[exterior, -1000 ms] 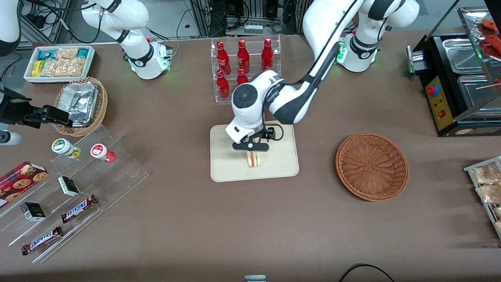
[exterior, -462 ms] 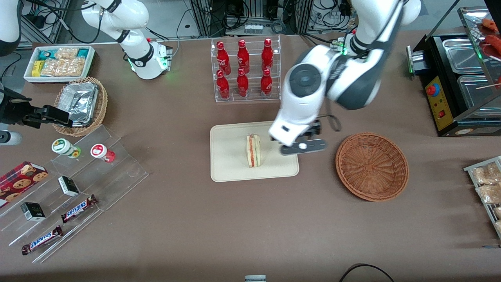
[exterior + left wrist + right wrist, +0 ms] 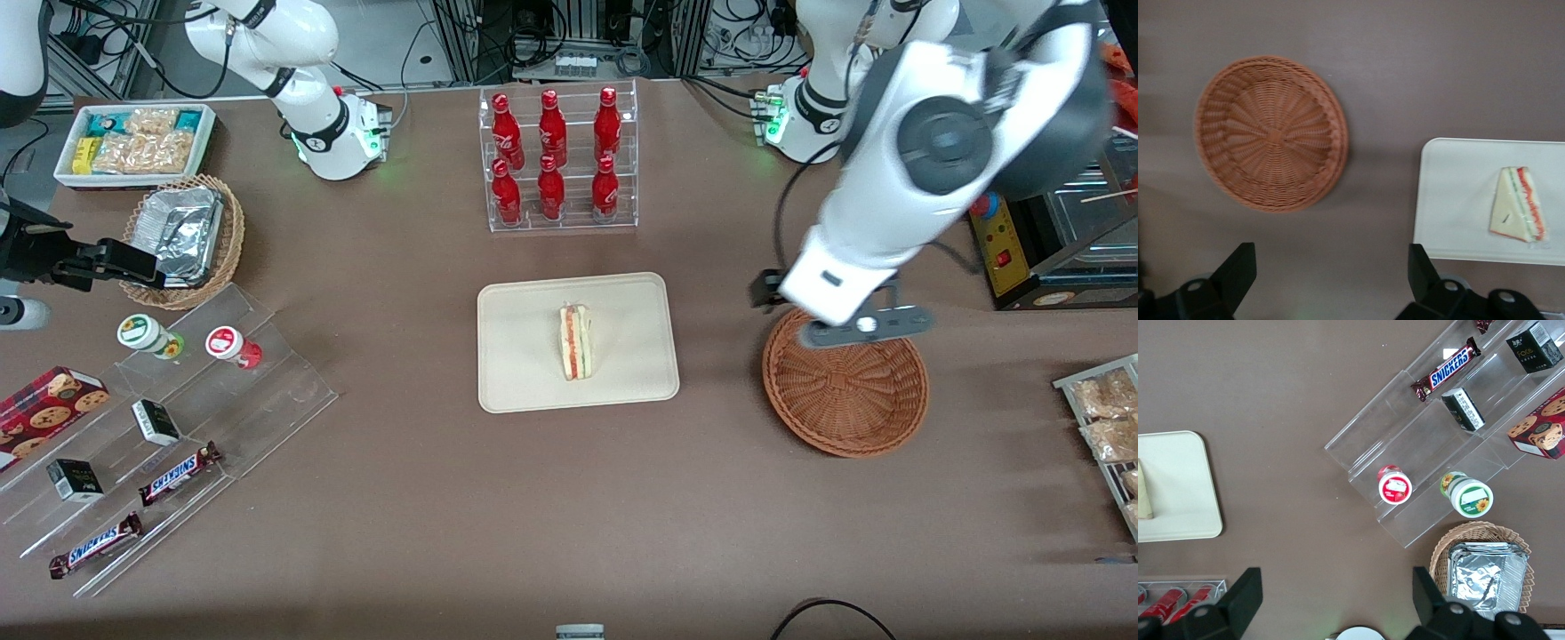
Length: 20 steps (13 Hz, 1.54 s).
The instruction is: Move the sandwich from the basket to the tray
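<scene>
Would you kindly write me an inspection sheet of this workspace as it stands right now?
Surface: brown table, no spills seen.
Job's things: sandwich lies on the tray; basket holds nothing.
Clutter: rack of red bottles; acrylic steps with Snickers bars and small jars; foil container in a lighter basket; white bin of snacks.
Grippers: gripper open, holding nothing, raised above the basket's rim farthest from the front camera.
Cables: black cable at the table edge nearest the front camera.
Surroundings: food warmer at the working arm's end.
</scene>
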### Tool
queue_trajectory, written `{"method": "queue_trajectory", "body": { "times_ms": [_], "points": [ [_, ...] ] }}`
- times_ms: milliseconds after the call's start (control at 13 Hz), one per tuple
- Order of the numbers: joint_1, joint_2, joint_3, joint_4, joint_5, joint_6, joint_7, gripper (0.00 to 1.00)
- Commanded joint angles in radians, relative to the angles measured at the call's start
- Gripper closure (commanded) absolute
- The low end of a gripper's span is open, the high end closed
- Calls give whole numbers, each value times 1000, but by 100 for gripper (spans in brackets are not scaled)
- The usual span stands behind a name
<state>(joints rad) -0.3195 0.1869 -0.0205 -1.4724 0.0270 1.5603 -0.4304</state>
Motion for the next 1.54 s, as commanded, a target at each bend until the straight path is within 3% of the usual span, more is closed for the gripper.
{"method": "queue_trajectory", "body": {
  "times_ms": [0, 308, 692, 1462],
  "points": [
    [97, -127, -12, -118, -10, 1, 120, 0],
    [180, -211, -6, -201, 4, 15, 289, 0],
    [302, -250, -6, -201, -10, 0, 463, 0],
    [243, -182, -7, -95, 5, -2, 457, 0]
  ]
}}
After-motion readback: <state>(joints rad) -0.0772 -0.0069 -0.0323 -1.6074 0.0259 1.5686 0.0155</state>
